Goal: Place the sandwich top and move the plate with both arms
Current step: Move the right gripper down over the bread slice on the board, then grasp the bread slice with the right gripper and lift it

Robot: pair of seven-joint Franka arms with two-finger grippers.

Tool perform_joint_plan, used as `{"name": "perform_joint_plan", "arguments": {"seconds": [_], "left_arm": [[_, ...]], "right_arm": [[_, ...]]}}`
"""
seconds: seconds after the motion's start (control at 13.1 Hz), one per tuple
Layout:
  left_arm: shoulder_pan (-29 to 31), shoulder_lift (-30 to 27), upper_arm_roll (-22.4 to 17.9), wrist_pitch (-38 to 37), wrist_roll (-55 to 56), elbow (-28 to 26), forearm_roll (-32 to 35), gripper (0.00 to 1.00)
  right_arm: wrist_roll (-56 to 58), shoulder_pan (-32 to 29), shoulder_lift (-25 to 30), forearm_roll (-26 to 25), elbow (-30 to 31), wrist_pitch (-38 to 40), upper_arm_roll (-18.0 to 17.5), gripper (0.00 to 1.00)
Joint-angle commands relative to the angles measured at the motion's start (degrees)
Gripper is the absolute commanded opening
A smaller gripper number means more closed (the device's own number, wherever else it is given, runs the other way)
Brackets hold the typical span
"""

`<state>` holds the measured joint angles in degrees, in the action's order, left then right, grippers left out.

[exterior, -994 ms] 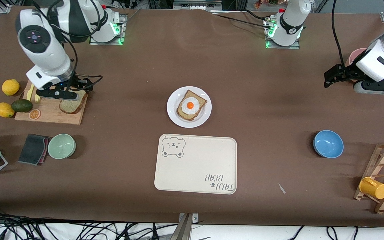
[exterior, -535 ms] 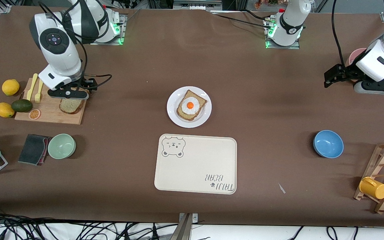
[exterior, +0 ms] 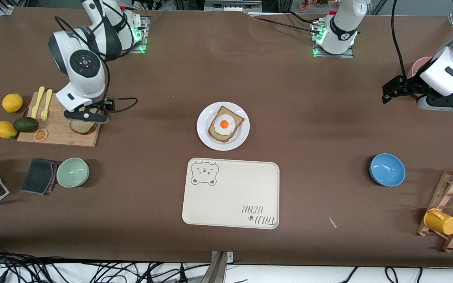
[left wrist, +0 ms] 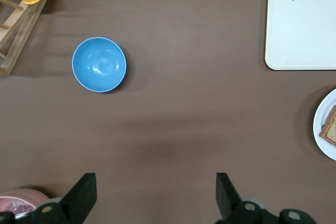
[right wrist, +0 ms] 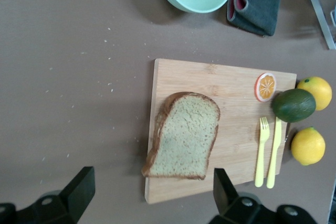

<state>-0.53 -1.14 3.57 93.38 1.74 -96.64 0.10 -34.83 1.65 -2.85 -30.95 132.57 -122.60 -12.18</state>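
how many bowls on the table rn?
3. Green bowl beside the dark cloth, toward the right arm's end. Blue bowl toward the left arm's end. Pink bowl partly hidden behind the left arm.

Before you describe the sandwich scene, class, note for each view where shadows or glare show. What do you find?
Front view: soft dark shadows lie beside the green bowl and blue bowl; green lights glow at both arm bases. Left wrist view: a pale sheen sits inside the blue bowl, broad dim shadow bands cross the table. Right wrist view: even light, the sandwich top sharp, a shadow under the green bowl.
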Motion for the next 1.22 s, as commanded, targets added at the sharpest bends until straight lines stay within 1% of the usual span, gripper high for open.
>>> {"name": "perform_joint_plan", "arguments": {"seconds": [0.0,0.15,0.38,0.61,0.76,0.92,1.15], "left_arm": [[0.2,0.0,-0.1,-0.8,0.1,0.6,-0.7,1.00],[0.2,0.0,-0.1,-0.8,0.1,0.6,-0.6,1.00],[0.2,0.0,-0.1,-0.8,0.1,0.6,-0.7,1.00],[0.2,0.0,-0.1,-0.8,0.1,0.6,-0.7,1.00],[0.2,0.0,-0.1,-0.9,0.1,0.6,-0.6,1.00],[0.2,-0.1,-0.1,-0.9,0.1,0.6,-0.7,1.00],[0.2,0.0,-0.1,-1.4,0.1,0.7,-0.7,1.00]], "right_arm": [[-8.6,-0.5,-5.3,-1.8,-0.9,-2.0,-0.1,0.99],[-11.2,-0.5,-8.5,-2.4,-1.6,-1.9,0.0,0.99],[-11.2,-0.5,-10.0,-3.8,-1.5,0.1,0.0,0.95],[-11.3,-0.5,-12.2,-3.9,-1.7,0.7,0.8,0.96],[-11.4,-0.6,-12.4,-5.1,-1.6,0.4,1.1,0.95],[-11.5,-0.5,-12.4,-5.1,-1.6,0.5,1.2,0.89],[-11.4,-0.5,-12.8,-5.1,-1.6,0.7,1.5,0.88]]}}
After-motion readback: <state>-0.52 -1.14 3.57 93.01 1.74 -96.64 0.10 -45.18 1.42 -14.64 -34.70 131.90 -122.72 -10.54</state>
